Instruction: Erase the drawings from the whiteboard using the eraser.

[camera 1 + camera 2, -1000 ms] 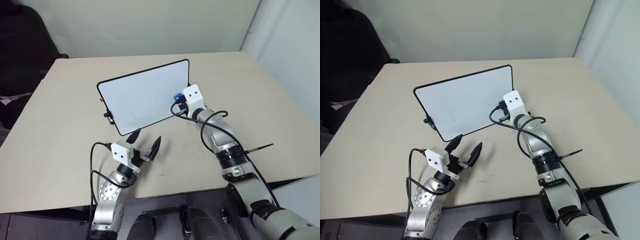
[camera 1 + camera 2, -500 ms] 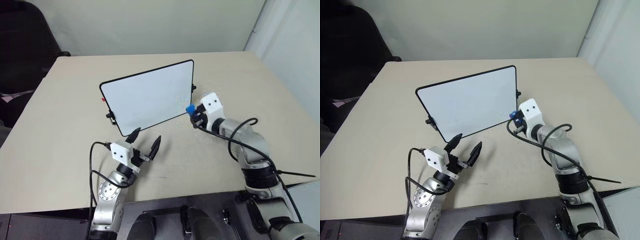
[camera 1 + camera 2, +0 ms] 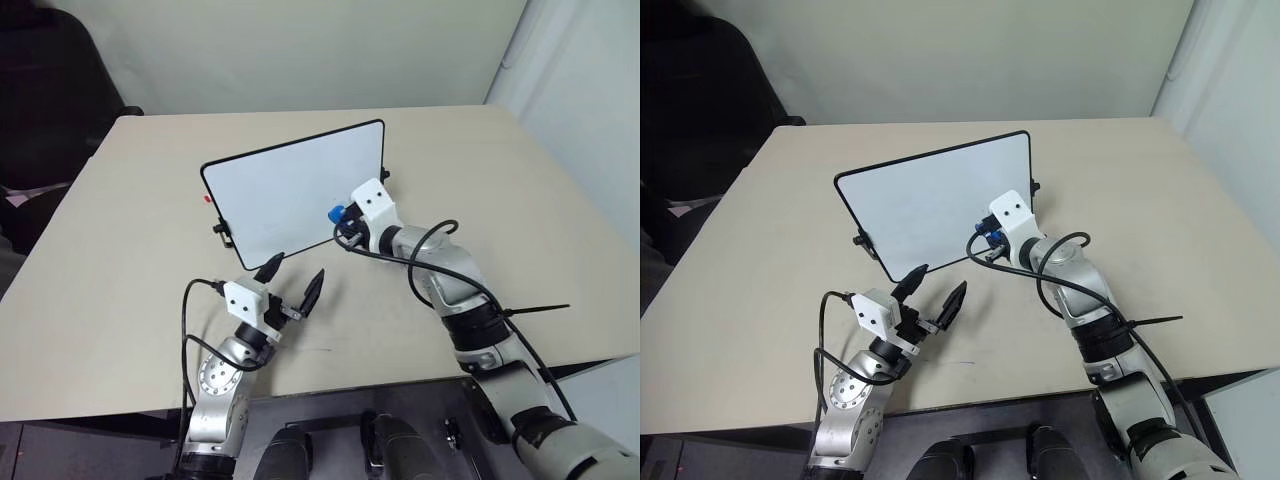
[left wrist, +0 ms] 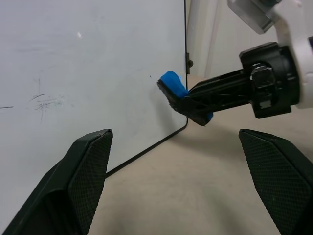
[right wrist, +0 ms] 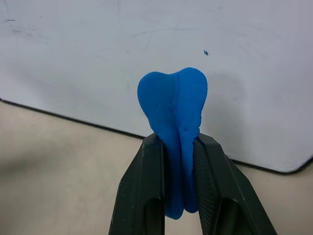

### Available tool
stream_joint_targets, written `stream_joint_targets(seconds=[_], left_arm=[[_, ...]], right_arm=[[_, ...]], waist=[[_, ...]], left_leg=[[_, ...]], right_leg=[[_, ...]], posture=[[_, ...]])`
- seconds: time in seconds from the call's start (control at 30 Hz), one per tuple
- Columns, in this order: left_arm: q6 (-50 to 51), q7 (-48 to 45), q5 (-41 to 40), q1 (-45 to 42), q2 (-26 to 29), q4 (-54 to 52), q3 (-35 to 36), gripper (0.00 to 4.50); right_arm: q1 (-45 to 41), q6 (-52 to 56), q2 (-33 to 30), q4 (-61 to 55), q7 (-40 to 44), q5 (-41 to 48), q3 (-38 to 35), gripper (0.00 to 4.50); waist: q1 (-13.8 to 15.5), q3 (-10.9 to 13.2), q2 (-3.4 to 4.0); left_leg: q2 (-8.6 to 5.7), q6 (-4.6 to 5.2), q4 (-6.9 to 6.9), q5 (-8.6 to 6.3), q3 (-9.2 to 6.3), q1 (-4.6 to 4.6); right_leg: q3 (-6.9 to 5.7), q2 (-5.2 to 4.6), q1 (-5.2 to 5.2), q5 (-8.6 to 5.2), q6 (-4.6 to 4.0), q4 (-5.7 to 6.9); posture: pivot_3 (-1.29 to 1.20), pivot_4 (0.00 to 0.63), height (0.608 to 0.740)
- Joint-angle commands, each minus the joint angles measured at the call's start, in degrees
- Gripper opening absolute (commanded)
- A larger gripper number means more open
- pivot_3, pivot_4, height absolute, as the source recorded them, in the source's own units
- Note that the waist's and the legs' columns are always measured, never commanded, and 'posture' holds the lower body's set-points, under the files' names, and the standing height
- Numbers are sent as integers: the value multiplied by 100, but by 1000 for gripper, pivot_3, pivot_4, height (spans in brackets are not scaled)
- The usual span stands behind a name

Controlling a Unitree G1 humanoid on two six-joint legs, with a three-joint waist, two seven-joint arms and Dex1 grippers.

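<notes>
- Right wrist view: right jaws (image 5: 180, 147) clench the eraser (image 5: 173, 103), its tip just before the whiteboard (image 5: 98, 49).
- Board nearly clean; faint smudges (image 4: 44, 100) and a blue speck (image 5: 206, 52) remain.
- Left jaws (image 3: 293, 283) released, below the board.

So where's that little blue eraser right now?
The eraser is pinched in the right gripper, at the whiteboard's lower right corner.
</notes>
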Motion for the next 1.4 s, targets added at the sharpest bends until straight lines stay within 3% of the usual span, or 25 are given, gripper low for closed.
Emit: stream_joint_targets(seconds=[0.03,0.27,0.7,0.93,1.4], left_arm=[[-91,-3,23,-36,15,-151,-1,4500],[-61,23,28,48,38,-257,6,4500],[-24,-24,-40,78,64,-261,15,4500],[-75,-12,25,54,41,-244,-34,4500],[-30,48,36,124,88,-362,-1,4500]], right_arm=[[-389,-349,136,451,-10,-64,-31,435],[-881,-747,155,1456,-180,-124,-291,435],[-1273,-643,280,1174,-44,24,-472,435],[-1060,-492,576,1709,21,-254,29,435],[-1511,-688,434,2106,-187,-202,-455,435]], waist=[[0,0,0],[-1,0,0],[-44,0,0],[-112,0,0],[-101,0,0]], left_leg=[[0,-1,-1,-3,0,-1],[0,-3,-9,-10,-1,-5],[2,2,-5,11,-2,-3],[2,-6,-10,5,-2,-3],[2,-4,-3,7,-3,-6]], right_leg=[[0,0,-3,1,-7,1],[-1,-1,-11,16,-54,3],[-1,2,-15,15,-21,8],[0,2,-22,12,-21,7],[0,2,-20,16,-27,9]], posture=[[0,150,740],[0,150,740],[0,150,740],[0,150,740],[0,150,740]])
